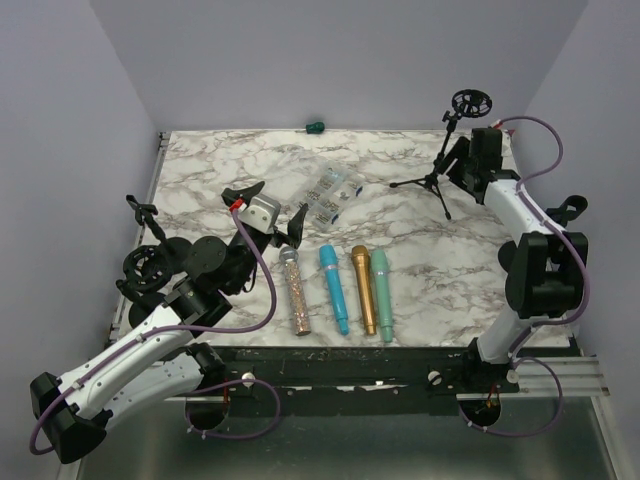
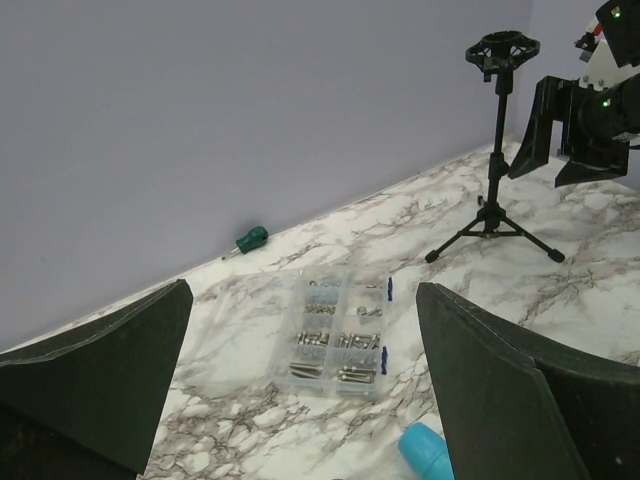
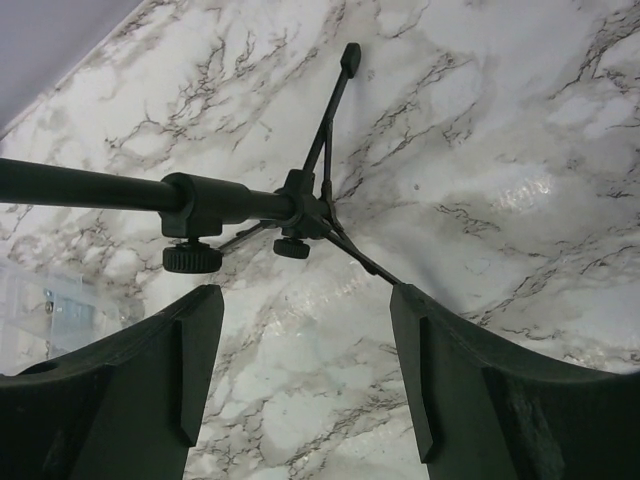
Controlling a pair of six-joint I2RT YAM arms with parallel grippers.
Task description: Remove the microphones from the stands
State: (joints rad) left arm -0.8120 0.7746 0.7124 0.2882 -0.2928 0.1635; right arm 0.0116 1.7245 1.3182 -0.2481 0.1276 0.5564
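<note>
The black tripod microphone stand (image 1: 440,160) stands at the far right of the marble-patterned table (image 1: 430,280). Its pole is close to upright and carries a black ring-shaped holder (image 1: 471,102) at the top. In the overhead and left wrist views that ring looks empty. No microphone can be made out in it.

Four handheld microphones lie flat in a row, well to the near left of the stand: a glittery silver-pink one (image 1: 295,295), a blue one (image 1: 334,290), a gold one (image 1: 364,290) and a green one (image 1: 381,293). Their long axes run near to far, with the heads pointing away from the arm bases. I cannot say which of them belongs to the stand. Judging by the bare ring, the removal may already be done.

The right gripper (image 1: 462,160) is just beside the stand's pole, on its right, and is plainly the nearer arm. Its fingers (image 3: 180,370) are partly spread and hold nothing. In the right wrist view the pole and its clamp knob cross just past the fingertips, not between them.

The left gripper (image 1: 268,208) hangs well to the left of the stand, near the heads of the lying microphones. Its fingers are spread as wide as they go and are empty.
</note>
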